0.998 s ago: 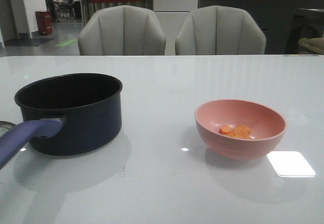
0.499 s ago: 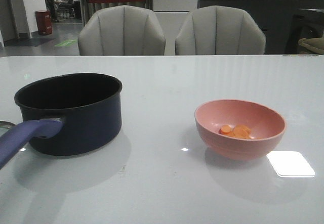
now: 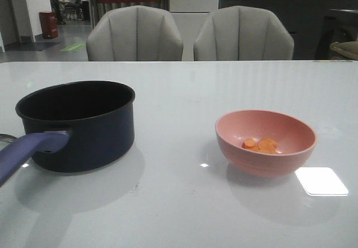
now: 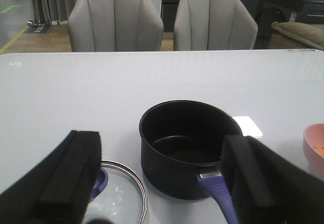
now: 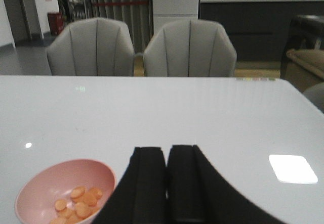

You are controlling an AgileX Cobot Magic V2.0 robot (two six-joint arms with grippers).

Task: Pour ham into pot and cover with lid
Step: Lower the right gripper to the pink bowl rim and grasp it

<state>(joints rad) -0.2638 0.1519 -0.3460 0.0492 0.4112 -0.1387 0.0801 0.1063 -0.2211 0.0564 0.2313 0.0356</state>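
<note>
The dark navy pot (image 3: 78, 125) stands at the table's left, its purplish-blue handle (image 3: 28, 150) pointing mostly to the left; it also shows in the left wrist view (image 4: 190, 145) and looks empty. Several orange ham slices (image 3: 260, 145) lie in a pink bowl (image 3: 265, 143) at the right, also in the right wrist view (image 5: 63, 196). The glass lid (image 4: 119, 191) with its blue knob lies flat beside the pot, partly hidden by a finger. My left gripper (image 4: 162, 183) is open and empty, short of the pot and lid. My right gripper (image 5: 166, 183) is shut and empty beside the bowl.
Two grey chairs (image 3: 134, 35) stand behind the table's far edge. A bright light reflection (image 3: 321, 181) lies on the glossy white table (image 3: 179, 203) near the bowl. Neither arm shows in the front view.
</note>
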